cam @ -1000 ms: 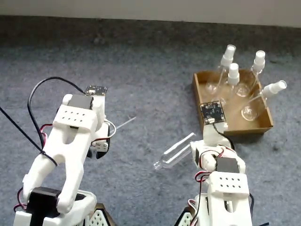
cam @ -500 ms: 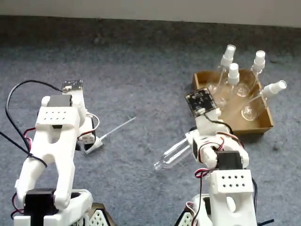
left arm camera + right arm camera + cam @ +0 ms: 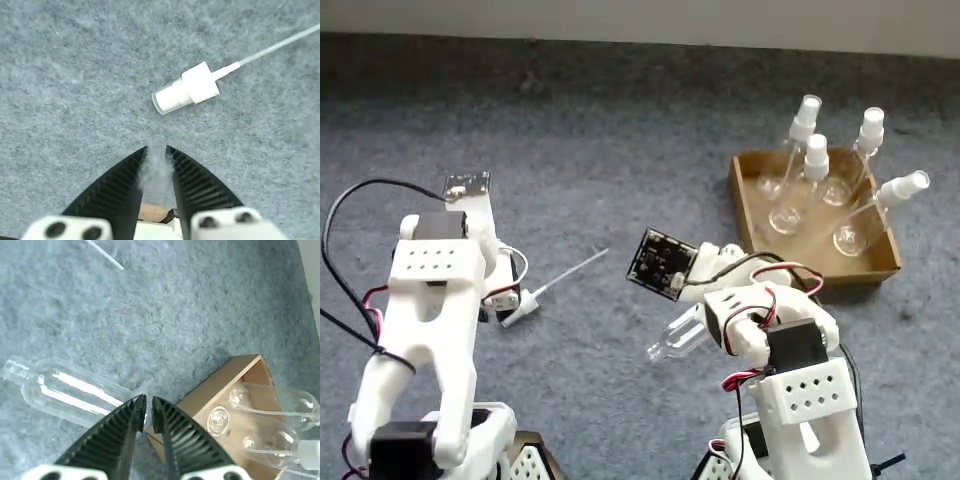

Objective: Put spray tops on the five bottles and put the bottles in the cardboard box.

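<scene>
A clear bottle without a top lies on its side on the grey carpet, also seen in the right wrist view as the bottle. My right gripper hovers shut and empty just past the bottle's base, between it and the cardboard box. A white spray top with a long thin tube lies on the carpet by the left arm. My left gripper hangs over the carpet a little short of the spray top, its fingers nearly together, holding nothing.
The cardboard box at the right holds several clear bottles fitted with white spray tops, leaning at angles. Grey carpet stretches open in the middle and toward the far wall. A black cable loops beside the left arm.
The left arm has swung leftward, leaving the spray top lying just beside it. The right arm's wrist has turned from the box's edge toward the lying bottle.
</scene>
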You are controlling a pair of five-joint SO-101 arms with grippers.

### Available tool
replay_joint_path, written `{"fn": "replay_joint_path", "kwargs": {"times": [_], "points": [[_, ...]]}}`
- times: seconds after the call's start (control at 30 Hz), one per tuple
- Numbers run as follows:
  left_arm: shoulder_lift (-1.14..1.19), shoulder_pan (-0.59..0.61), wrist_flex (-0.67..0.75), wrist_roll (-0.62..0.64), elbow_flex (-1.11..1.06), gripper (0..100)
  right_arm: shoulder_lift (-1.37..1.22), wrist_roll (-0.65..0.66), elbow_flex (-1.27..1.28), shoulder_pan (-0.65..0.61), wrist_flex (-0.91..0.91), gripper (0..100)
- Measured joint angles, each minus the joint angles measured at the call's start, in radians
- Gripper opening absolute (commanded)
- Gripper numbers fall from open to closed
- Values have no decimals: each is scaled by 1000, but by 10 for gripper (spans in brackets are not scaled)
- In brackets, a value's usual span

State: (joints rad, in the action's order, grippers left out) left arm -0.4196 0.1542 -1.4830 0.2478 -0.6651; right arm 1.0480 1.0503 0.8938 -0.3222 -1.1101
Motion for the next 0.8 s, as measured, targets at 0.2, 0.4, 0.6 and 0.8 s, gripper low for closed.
{"fn": "replay_joint_path", "kwargs": {"times": [0.2,0.4,0.6,0.8], "points": [[-193,0,72,0,-133,4,0,72,0,-2,-17,9],[-373,0,92,0,-213,4,0,140,0,-5,-72,11],[-416,0,97,0,-224,4,0,341,48,-9,-123,195],[-416,0,98,0,-224,4,0,362,127,-8,-161,379]]}}
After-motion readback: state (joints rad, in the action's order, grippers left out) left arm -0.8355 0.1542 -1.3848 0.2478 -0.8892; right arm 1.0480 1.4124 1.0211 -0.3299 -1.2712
